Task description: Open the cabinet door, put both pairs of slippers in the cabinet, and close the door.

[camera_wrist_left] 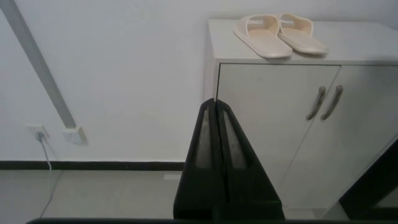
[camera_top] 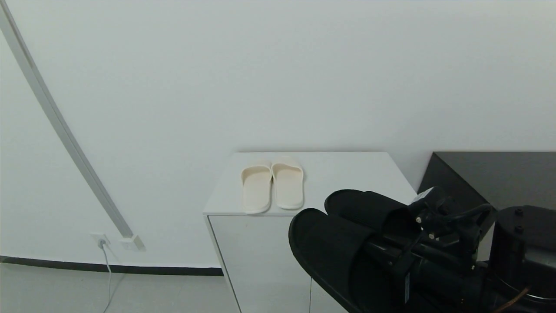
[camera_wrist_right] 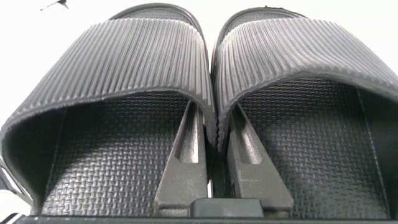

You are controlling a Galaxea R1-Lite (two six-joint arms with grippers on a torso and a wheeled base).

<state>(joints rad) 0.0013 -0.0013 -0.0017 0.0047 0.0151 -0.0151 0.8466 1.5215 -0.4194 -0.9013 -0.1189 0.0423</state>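
A grey duct (camera_top: 56,121) runs slantwise down the white wall (camera_top: 304,65) from the upper left of the head view to a socket (camera_top: 100,239) at lower left. A pale cable (camera_top: 108,269) hangs from the socket toward the floor (camera_top: 108,291).

The left gripper (camera_wrist_left: 215,107) has its two dark fingers pressed flat together with nothing between them. It points toward the cabinet front and stays well apart from it.

Around the centre in the lower half stands the white cabinet (camera_top: 260,261). Both its doors (camera_wrist_left: 273,118) are shut, and the two handles (camera_wrist_left: 318,102) lie side by side at the seam. The cream slippers (camera_top: 272,184) lie as a pair on its top, touching each other, with their heels at the front edge.

Right of centre at the bottom, the black slippers (camera_top: 347,230) hang in the air in front of the cabinet's right corner, soles tilted. The right gripper (camera_wrist_right: 216,111) holds them. One finger lies inside each slipper, and the two inner side walls are pinched between the fingers.

At the far right, a dark block (camera_top: 499,174) stands against the wall beside the cabinet.
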